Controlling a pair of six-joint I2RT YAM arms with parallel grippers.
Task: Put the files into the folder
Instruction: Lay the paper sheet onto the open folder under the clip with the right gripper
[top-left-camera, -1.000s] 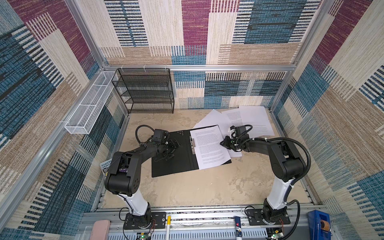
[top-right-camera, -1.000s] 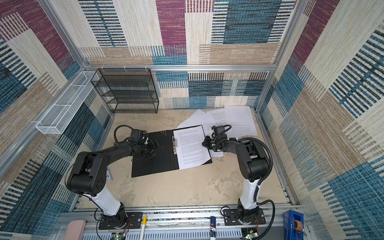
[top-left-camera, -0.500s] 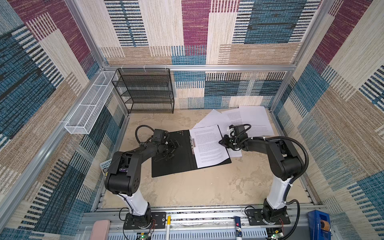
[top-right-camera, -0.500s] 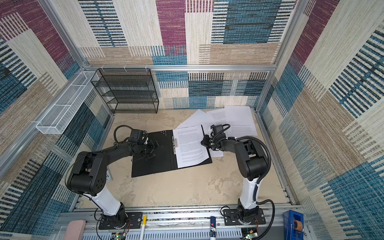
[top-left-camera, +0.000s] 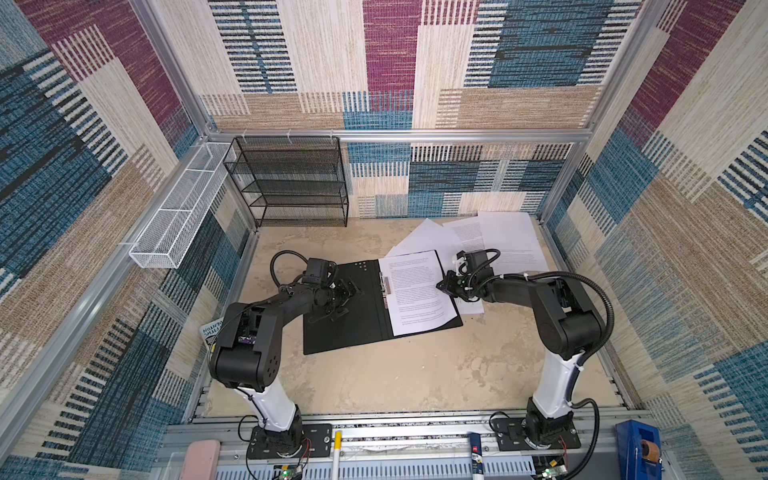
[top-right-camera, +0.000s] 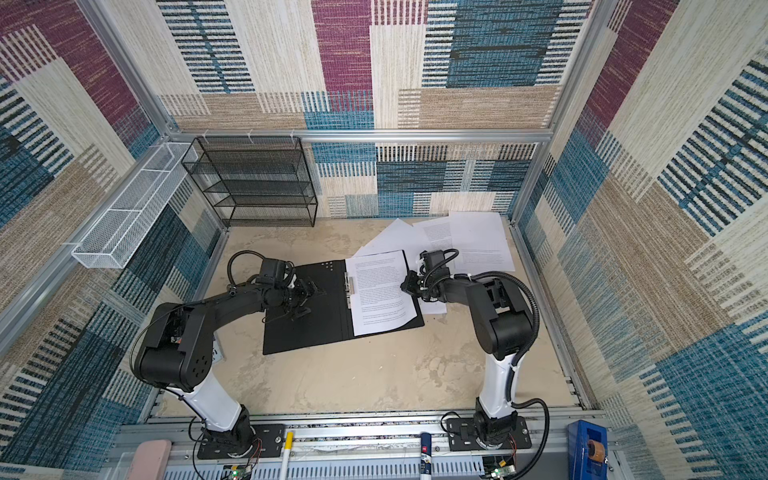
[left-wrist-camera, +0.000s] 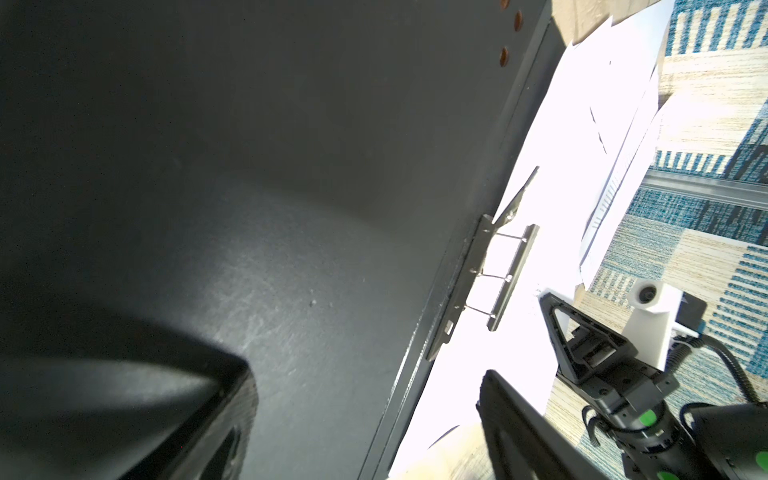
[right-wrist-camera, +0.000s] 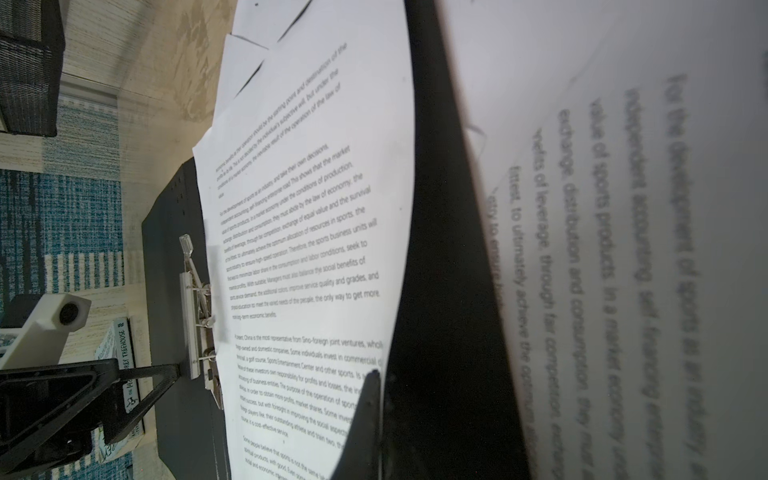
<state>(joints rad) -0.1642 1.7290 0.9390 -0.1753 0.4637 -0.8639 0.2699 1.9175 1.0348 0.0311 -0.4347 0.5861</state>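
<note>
Nearest, the beige counter carries one flat folder, opened black side up, with one metal spine clip. One white printed paper sheet lies on its right half. Of the two pincers, the left pincer hangs spread wide over the left flap, gripping nothing. The right pincer is closed at that sheet's right edge; whether it pinches the paper I cannot tell. Farther back, at least three more white sheets lie overlapped outside the folder.
</note>
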